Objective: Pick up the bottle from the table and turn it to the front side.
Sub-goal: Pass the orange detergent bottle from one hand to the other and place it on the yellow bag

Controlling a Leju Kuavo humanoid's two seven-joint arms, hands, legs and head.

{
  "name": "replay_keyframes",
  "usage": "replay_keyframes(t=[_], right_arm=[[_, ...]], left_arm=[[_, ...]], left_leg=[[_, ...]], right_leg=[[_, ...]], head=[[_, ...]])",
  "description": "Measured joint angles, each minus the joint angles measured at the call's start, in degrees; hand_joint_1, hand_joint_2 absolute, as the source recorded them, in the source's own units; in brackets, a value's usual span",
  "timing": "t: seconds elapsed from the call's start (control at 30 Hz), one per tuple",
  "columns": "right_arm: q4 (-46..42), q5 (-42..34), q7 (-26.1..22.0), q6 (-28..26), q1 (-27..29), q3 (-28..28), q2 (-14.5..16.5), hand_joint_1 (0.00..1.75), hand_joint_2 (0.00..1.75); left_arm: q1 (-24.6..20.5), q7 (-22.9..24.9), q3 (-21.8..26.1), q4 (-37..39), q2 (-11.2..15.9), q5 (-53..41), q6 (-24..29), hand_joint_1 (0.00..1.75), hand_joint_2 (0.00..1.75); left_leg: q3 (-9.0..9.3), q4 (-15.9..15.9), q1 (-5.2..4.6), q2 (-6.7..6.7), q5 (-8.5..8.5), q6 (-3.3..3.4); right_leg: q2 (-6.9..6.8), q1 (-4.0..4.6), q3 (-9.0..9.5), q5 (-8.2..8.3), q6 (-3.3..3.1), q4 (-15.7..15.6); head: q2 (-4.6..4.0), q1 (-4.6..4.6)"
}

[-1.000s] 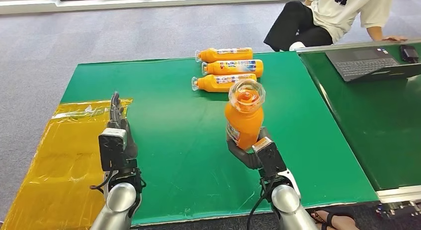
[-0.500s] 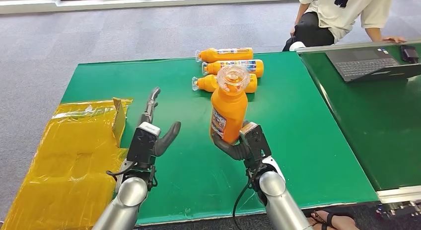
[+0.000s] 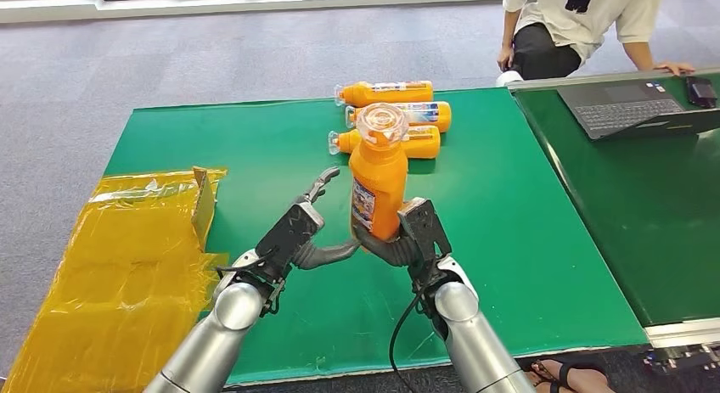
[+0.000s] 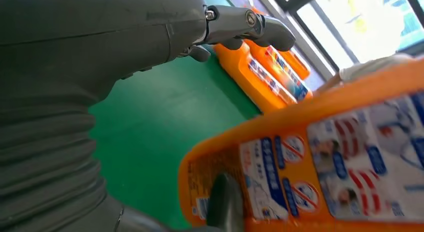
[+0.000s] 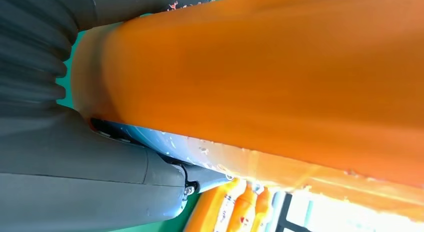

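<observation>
Beyond the left hand's outer side lies a yellow sheet [image 3: 119,257] over the green table [image 3: 526,240], with a small cardboard flap [image 3: 202,204] standing at its edge, well apart from the work.

The left hand [image 3: 299,233] reaches in toward the bottle [image 3: 377,182] with its fingers spread and holding nothing; its thumb lies just at the bottle's base (the left wrist view shows it against the labelled side, though whether it presses I cannot tell). It looks placed to take the lower body, so the bottle can be turned between two hands.

The right hand [image 3: 407,236] grips the bottle low, fingers wrapped around its base, holding it upright and lifted off the table, cap [image 3: 381,123] toward the camera. Gripping low leaves the label [image 3: 363,204] free to swing round; at present the label faces the left hand, so the turn is probably not finished.

Beyond both hands, three more bottles [image 3: 392,117] lie on their sides in a row, near enough behind the held one to be knocked if it drifts forward.

Farther past the right hand, a laptop [image 3: 628,106] sits on a second table [image 3: 662,215], and a person [image 3: 586,19] sits behind it, clear of the arms.
</observation>
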Motion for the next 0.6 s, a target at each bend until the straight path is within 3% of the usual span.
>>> replay_keyframes(t=[0.1, 0.23, 0.6], right_arm=[[1.02, -1.07, -0.03, 0.49, 0.19, -0.06, -0.02, 1.75, 1.75], [1.99, -1.65, -0.18, 0.93, 0.47, -0.13, -0.06, 1.75, 1.75], [2.78, -1.69, -0.20, 0.93, 0.69, -0.21, -0.09, 1.75, 1.75]], left_arm=[[-3.02, -0.08, -1.17, 1.85, 0.00, 0.97, -3.81, 0.00, 1.75], [-5.54, -0.10, -2.08, 3.45, 0.00, 1.23, -4.65, 0.00, 1.75], [-6.77, -0.10, -2.52, 5.44, 0.00, 1.28, -4.64, 0.00, 1.75]], left_leg=[[0.00, 0.01, 0.00, 0.00, 0.02, -0.01], [0.01, 0.01, 0.00, 0.02, 0.02, -0.01], [0.00, 0.00, 0.00, 0.02, 0.02, -0.01]], right_leg=[[0.01, -0.01, 0.00, 0.03, 0.01, 0.00], [0.03, -0.01, -0.02, 0.05, 0.01, 0.00], [0.06, 0.00, -0.04, 0.05, 0.01, 0.00]], head=[[0.00, 0.00], [0.00, 0.00], [0.00, 0.00]])
